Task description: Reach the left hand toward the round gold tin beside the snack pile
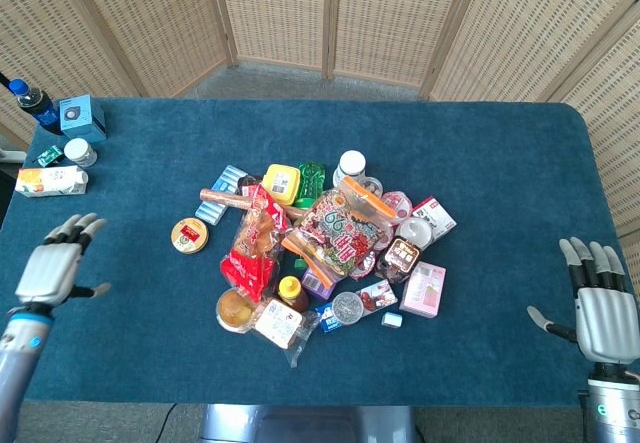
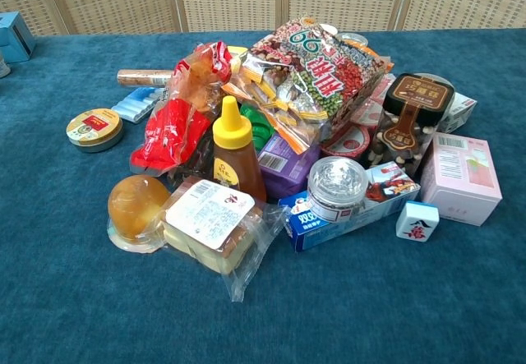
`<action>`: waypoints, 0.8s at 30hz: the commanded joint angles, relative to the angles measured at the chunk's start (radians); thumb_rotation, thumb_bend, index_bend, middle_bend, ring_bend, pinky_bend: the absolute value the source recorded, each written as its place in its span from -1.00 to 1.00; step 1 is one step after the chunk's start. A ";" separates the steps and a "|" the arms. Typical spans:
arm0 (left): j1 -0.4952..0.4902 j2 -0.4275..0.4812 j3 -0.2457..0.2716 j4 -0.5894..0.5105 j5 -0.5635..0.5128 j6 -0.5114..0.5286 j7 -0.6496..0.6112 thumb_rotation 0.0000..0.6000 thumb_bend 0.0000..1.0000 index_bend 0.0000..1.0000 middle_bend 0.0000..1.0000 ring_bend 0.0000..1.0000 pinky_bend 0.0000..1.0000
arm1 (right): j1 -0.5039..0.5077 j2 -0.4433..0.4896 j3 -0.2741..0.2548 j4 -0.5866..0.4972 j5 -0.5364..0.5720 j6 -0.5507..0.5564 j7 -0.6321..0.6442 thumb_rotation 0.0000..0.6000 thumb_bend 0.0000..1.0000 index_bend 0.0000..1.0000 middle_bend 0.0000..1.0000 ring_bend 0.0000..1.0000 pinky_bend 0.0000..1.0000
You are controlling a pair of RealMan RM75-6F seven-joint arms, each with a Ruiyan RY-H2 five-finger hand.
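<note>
Now | left hand [image 1: 56, 266] open, empty | gold tin [image 1: 189, 235] well apart, right

We hold our left hand [image 1: 57, 268] low at the left edge of the head view, fingers spread and holding nothing. Our right hand [image 1: 603, 313] sits at the far right, fingers apart and pointing up, likewise holding nothing.

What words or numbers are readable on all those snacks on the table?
"66": large figures on the mixed-nut bag topping the pile.
"双": first character on the blue-and-white box; the rest is blurred.
Red character on the white tile: too blurred to name.
Round gold tin, honey bottle, dark-lidded jar, pink box: print too small.
</note>
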 commanded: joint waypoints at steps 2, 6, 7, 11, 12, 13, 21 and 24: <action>-0.100 -0.081 -0.046 0.063 -0.104 -0.108 0.083 1.00 -0.99 -0.75 -1.00 -1.00 -0.68 | -0.001 0.003 0.002 0.000 0.004 0.000 0.007 0.64 -1.00 -1.00 -1.00 -1.00 -1.00; -0.158 -0.127 -0.064 0.091 -0.178 -0.160 0.138 1.00 -0.99 -0.75 -1.00 -1.00 -0.67 | -0.001 0.006 0.003 -0.001 0.004 -0.001 0.014 0.65 -1.00 -1.00 -1.00 -1.00 -1.00; -0.173 -0.139 -0.068 0.095 -0.193 -0.168 0.154 1.00 -0.99 -0.75 -1.00 -1.00 -0.67 | -0.001 0.007 0.002 -0.002 0.003 -0.001 0.015 0.65 -1.00 -1.00 -1.00 -1.00 -1.00; -0.213 -0.172 -0.077 0.095 -0.238 -0.180 0.200 1.00 -0.99 -0.75 -1.00 -1.00 -0.67 | -0.001 0.009 0.002 -0.004 0.003 -0.003 0.019 0.65 -1.00 -1.00 -1.00 -1.00 -1.00; -0.221 -0.178 -0.078 0.094 -0.248 -0.182 0.210 1.00 -0.99 -0.75 -1.00 -1.00 -0.67 | -0.001 0.009 0.002 -0.005 0.004 -0.003 0.019 0.65 -1.00 -1.00 -1.00 -1.00 -1.00; -0.232 -0.185 -0.079 0.093 -0.259 -0.183 0.223 1.00 -0.99 -0.75 -1.00 -1.00 -0.67 | -0.001 0.010 0.002 -0.006 0.004 -0.002 0.021 0.65 -1.00 -1.00 -1.00 -1.00 -1.00; -0.305 -0.231 -0.075 0.105 -0.344 -0.202 0.318 1.00 -0.99 -0.75 -1.00 -1.00 -0.67 | -0.002 0.013 0.001 -0.010 0.003 -0.003 0.026 0.65 -1.00 -1.00 -1.00 -1.00 -1.00; -0.328 -0.247 -0.070 0.111 -0.378 -0.206 0.347 1.00 -0.99 -0.75 -1.00 -1.00 -0.67 | -0.002 0.014 0.002 -0.012 0.003 -0.002 0.029 0.65 -1.00 -1.00 -1.00 -1.00 -1.00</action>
